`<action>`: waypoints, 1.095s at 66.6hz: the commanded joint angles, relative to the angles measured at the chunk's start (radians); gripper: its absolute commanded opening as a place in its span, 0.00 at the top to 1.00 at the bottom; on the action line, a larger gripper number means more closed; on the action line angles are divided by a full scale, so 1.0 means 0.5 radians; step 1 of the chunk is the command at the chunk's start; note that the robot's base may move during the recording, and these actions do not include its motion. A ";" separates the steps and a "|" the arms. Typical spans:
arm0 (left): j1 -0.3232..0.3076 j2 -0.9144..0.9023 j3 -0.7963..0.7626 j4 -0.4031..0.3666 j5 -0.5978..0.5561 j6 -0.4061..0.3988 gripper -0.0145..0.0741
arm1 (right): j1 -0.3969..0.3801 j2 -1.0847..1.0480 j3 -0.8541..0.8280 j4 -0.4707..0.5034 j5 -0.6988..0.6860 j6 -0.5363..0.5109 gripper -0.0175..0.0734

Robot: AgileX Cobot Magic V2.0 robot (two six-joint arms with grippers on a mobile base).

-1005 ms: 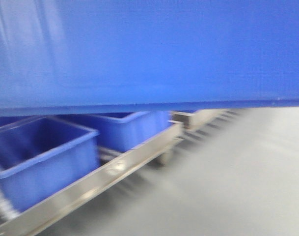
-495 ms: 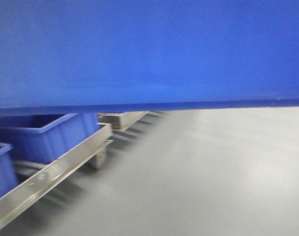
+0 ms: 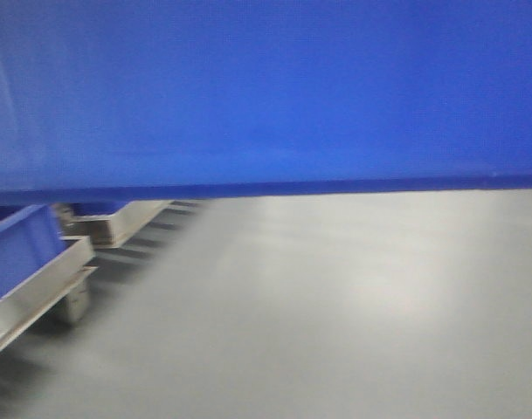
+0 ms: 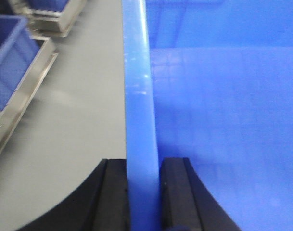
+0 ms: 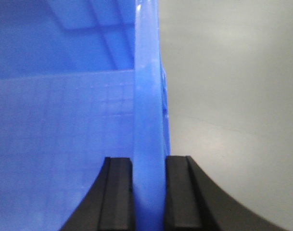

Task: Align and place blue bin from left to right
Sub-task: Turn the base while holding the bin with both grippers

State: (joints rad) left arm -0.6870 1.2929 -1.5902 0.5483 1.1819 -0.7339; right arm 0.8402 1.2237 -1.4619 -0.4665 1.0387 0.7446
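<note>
Across the upper half of the front-facing view, the blue bin (image 3: 266, 87) hangs clear of the grey floor (image 3: 353, 314). The steel trolley (image 3: 38, 279) and its small blue tray (image 3: 12, 249), which filled the lower left one second ago, now sit at the left edge. Judged cause: the carry is travelling rightward, with placement not yet begun

Left wrist view: the left gripper (image 4: 142, 168) is closed onto the bin's upright rim wall, one finger touching each side

Right wrist view: the right gripper (image 5: 148, 168) clamps the opposite rim wall likewise, with bare floor beyond
</note>
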 commanded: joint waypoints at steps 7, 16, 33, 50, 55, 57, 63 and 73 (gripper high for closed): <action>-0.020 -0.033 -0.020 0.081 -0.101 -0.006 0.96 | 0.000 -0.039 -0.017 -0.110 -0.120 0.005 0.89; -0.020 -0.033 -0.020 0.085 -0.101 -0.006 0.96 | 0.000 -0.039 -0.017 -0.110 -0.120 0.005 0.89; -0.020 -0.033 -0.020 0.085 -0.101 -0.006 0.96 | 0.000 -0.039 -0.017 -0.110 -0.120 0.005 0.89; -0.020 -0.033 -0.020 0.085 -0.101 -0.006 0.96 | 0.000 -0.039 -0.017 -0.110 -0.120 0.005 0.89; -0.020 -0.033 -0.020 0.085 -0.101 -0.006 0.96 | 0.000 -0.039 -0.017 -0.110 -0.120 0.005 0.89; -0.020 -0.033 -0.020 0.085 -0.101 -0.006 0.96 | 0.000 -0.039 -0.017 -0.110 -0.120 0.005 0.89; -0.020 -0.033 -0.020 0.085 -0.101 -0.006 0.96 | 0.000 -0.039 -0.017 -0.110 -0.120 0.005 0.89; -0.020 -0.033 -0.020 0.085 -0.101 -0.006 0.96 | 0.000 -0.039 -0.017 -0.110 -0.120 0.005 0.89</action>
State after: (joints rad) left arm -0.6895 1.2929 -1.5902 0.5504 1.1819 -0.7339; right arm 0.8402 1.2213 -1.4619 -0.4684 1.0387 0.7446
